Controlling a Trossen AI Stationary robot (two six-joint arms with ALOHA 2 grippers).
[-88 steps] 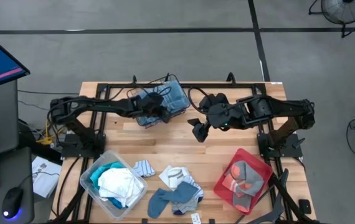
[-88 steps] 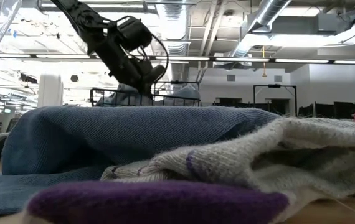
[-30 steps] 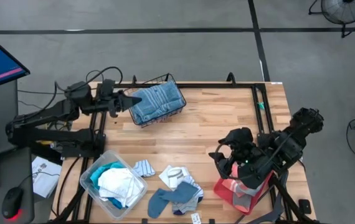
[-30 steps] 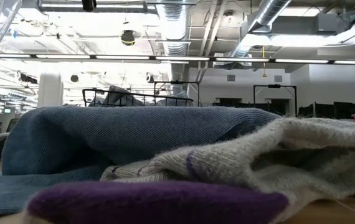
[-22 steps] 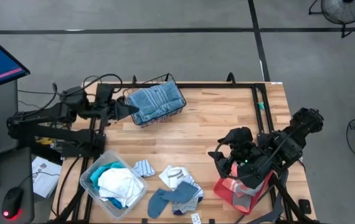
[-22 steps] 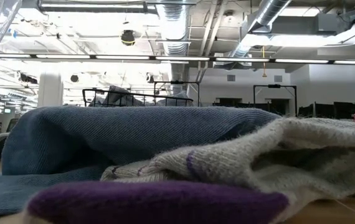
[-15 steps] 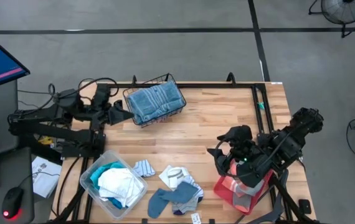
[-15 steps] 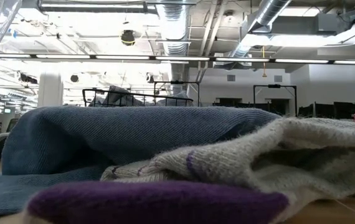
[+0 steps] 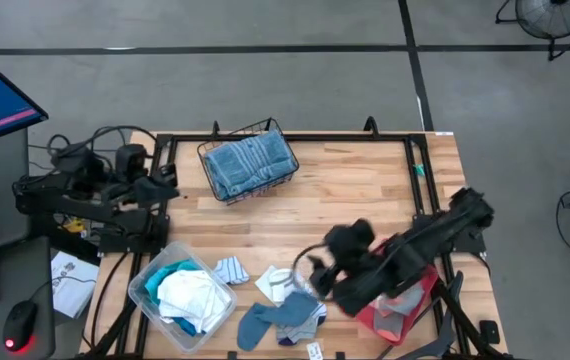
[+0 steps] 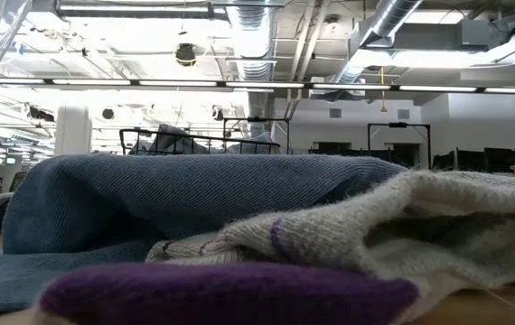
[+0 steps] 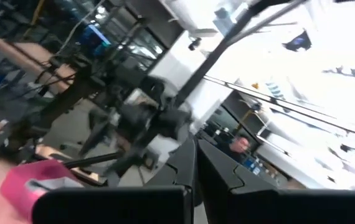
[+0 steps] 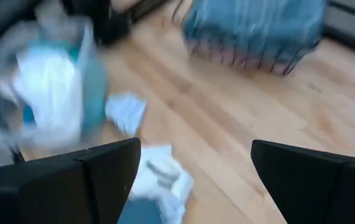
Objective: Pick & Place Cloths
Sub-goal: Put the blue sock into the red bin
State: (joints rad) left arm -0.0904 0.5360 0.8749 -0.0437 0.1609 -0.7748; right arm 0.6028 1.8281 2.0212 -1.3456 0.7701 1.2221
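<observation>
A grey-blue striped towel (image 9: 252,163) lies in the black wire basket (image 9: 208,152) at the far side. White and turquoise cloths (image 9: 183,296) fill a clear bin (image 9: 141,280) near the front left, with a small striped cloth (image 9: 230,270) beside it. A white sock (image 9: 283,282) and blue-grey socks (image 9: 268,322) lie heaped at the front edge. My right gripper (image 9: 317,275) hangs open above the heap's right side, touching nothing; its wrist view shows the white sock (image 12: 159,171) below the right gripper (image 12: 193,180). My left gripper (image 9: 167,188) is shut and empty at the table's left edge.
A red tray (image 9: 417,303) with grey and coral socks sits at the front right, under my right arm. The low view is filled by the sock heap (image 10: 185,203). Bare wood lies between the basket and the heap (image 9: 335,195). A person (image 11: 240,146) shows in the room beyond.
My left gripper has drawn back from the basket toward the table's left edge and tipped upward, staying shut. My right gripper has swung from above the red tray leftward and down toward the sock heap, staying open. No cloth but the towel in the basket has moved.
</observation>
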